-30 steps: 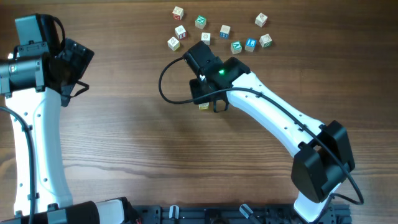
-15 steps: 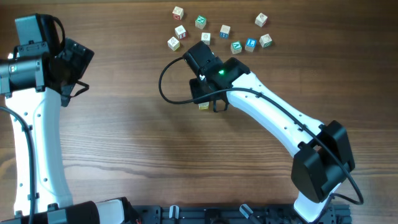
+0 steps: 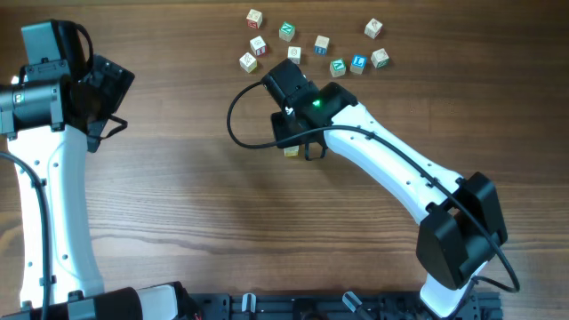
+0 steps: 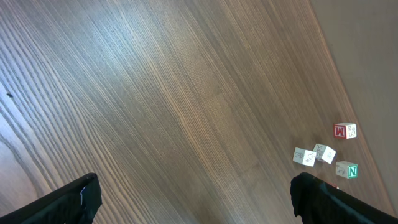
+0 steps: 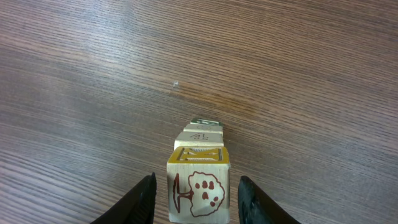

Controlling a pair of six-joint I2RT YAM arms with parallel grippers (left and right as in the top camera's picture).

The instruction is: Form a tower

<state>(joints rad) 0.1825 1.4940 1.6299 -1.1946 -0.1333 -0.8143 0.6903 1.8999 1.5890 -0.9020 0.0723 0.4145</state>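
Tower (image 5: 200, 155) stands on the counter (image 3: 178, 204) under the right arm (image 3: 391, 169), well clear of the loose cubes (image 3: 322, 44), and the right claw (image 5: 196, 182) sits released astride its tree-marked top cube (image 5: 198, 193), a narrow gap showing on each side. Any sideways drift or tilt while lifting away could, I judge, let the claw clip that cube and topple the narrow stack. Left claw (image 4: 193, 193) hangs wide open over the counter, well apart from the stack, so it poses no threat.

Overhead top-down; R wrist cam close above tower (image 5: 198, 190).
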